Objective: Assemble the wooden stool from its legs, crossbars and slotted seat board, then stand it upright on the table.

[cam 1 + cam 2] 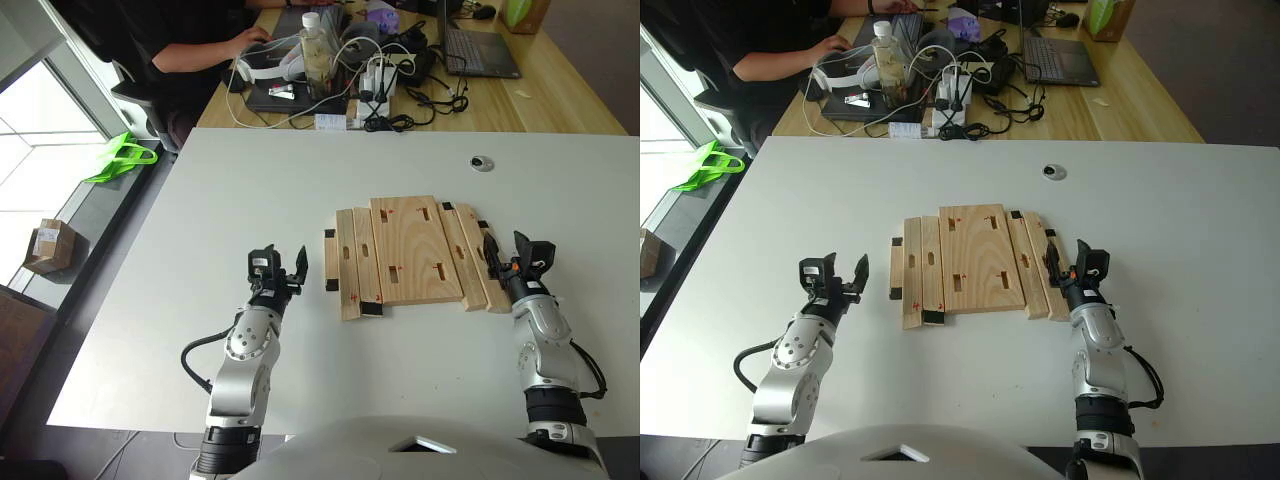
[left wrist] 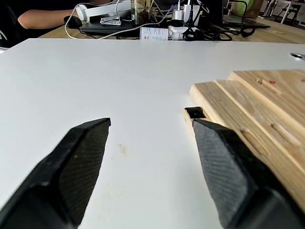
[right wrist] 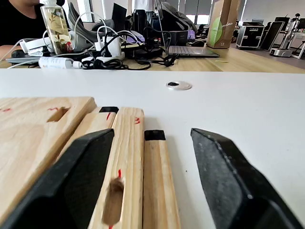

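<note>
Pale wooden seat board (image 1: 415,250) lies flat on the white table (image 1: 250,190), slots up, with bars (image 1: 358,262) lying flat along its left and right edges. We see the left gripper (image 1: 283,262) spread wide and empty just left of the pile, and the right gripper (image 1: 510,250) likewise spread and empty at the right bars' near ends. On the far desk (image 1: 560,100), a clear bottle (image 1: 316,45) holds yellowish contents.

Right hand (image 3: 151,133), fingers spread, low over two wooden bars (image 3: 129,143) lying beside the slotted seat board (image 3: 33,129) on the white desk (image 3: 238,105)
</note>
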